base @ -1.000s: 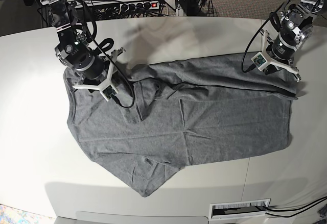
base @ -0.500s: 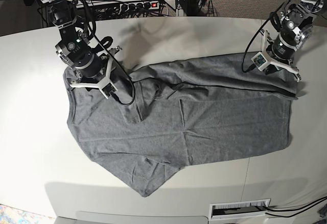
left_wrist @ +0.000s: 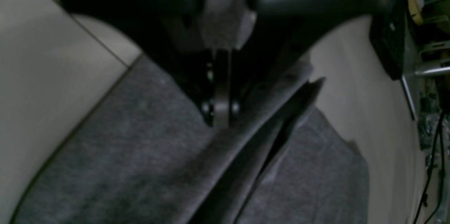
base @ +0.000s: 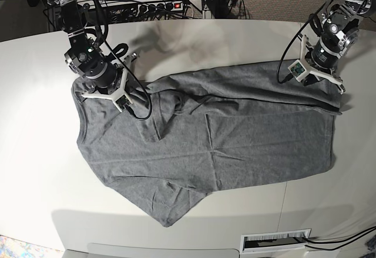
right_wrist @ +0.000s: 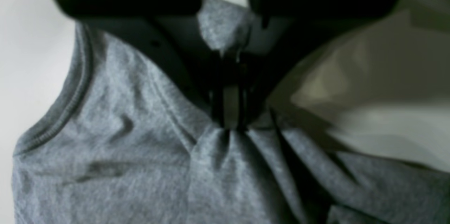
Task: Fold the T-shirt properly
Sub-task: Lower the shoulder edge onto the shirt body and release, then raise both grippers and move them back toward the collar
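Gripping a bunched pinch of grey cloth near the collar, the right pincer (right_wrist: 226,118) stands at the base view's left, its jaws clenched on the T-shirt (base: 211,143) with creases fanning out below the tips. The garment lies spread across the pale bench (base: 35,170), one sleeve pointing toward the near edge and a long fold running along its far side. At the base view's right, the left pincer (left_wrist: 220,113) is clamped tight on the shirt's far corner, a raised ridge of fabric passing just beside its tips. Cables and a white strip-like object sit at the bench's near edge.
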Available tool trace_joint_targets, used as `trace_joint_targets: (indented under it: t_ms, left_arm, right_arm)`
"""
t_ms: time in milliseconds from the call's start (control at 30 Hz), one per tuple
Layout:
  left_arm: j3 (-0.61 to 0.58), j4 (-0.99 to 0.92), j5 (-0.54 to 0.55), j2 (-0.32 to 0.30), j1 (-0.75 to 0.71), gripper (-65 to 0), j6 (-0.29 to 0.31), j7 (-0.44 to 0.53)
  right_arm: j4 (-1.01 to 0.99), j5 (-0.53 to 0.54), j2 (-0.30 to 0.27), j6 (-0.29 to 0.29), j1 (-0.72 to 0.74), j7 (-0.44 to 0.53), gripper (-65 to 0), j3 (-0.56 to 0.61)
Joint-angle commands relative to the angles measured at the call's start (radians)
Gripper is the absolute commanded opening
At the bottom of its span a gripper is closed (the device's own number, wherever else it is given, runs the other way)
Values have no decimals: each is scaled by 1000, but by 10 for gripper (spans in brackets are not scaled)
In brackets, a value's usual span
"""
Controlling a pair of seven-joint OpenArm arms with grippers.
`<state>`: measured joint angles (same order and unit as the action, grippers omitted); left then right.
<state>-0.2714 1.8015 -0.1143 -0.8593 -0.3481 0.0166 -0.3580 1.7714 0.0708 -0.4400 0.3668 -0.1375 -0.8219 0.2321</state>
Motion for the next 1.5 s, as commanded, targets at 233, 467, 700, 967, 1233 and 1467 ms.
trace_joint_targets:
  t_ms: [233, 467, 700, 967, 1233, 1467]
  left_arm:
    - [13, 10, -4, -19, 7, -650, -15, 17]
    - [13, -30, -5, -19, 7, -650, -14, 18]
    - [13, -66, -49, -17, -10, -650, -14, 64]
    - [13, -66, -76, 7, -34, -650, -14, 71]
    - [12, -66, -96, 11, -46, -650, -14, 70]
    - [12, -66, -123, 11, -62, -650, -15, 75]
  right_arm:
    - [65, -19, -12, -2, 38, -10, -650, -44]
    - [114, -19, -27, -2, 38, -13, -650, -132]
    - [114, -19, -79, -2, 39, 7, -650, -192]
    - [114, -19, -92, -3, 42, 39, -650, -278]
    - [108, -76, -126, -3, 126, 47, -650, -293]
    - [32, -219, -128, -4, 157, 68, -503, -293]
